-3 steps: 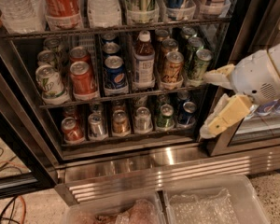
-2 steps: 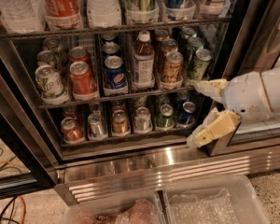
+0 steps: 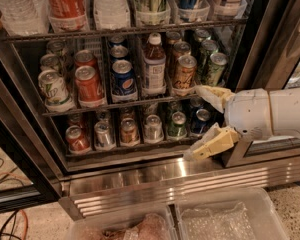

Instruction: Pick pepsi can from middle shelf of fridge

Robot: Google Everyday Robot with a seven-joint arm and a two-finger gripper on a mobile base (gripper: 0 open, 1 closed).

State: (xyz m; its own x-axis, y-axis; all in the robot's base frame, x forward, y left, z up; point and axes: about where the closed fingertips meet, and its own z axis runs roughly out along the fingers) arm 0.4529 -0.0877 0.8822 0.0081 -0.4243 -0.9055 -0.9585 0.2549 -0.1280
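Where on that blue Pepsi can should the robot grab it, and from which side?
Probably around its round mid-body, coming straight in from the front: the pepsi can stands upright at its row's front, red can and bottle close beside. The gripper hovers open, lower right.

At right centre of the frame, the gripper (image 3: 193, 123) has cream-yellow fingers on a white arm (image 3: 270, 115). Centre-left, the pepsi can (image 3: 123, 82) is dark blue with a silver top and a red-white-blue logo. The fridge (image 3: 190, 181) base is ribbed silver steel.
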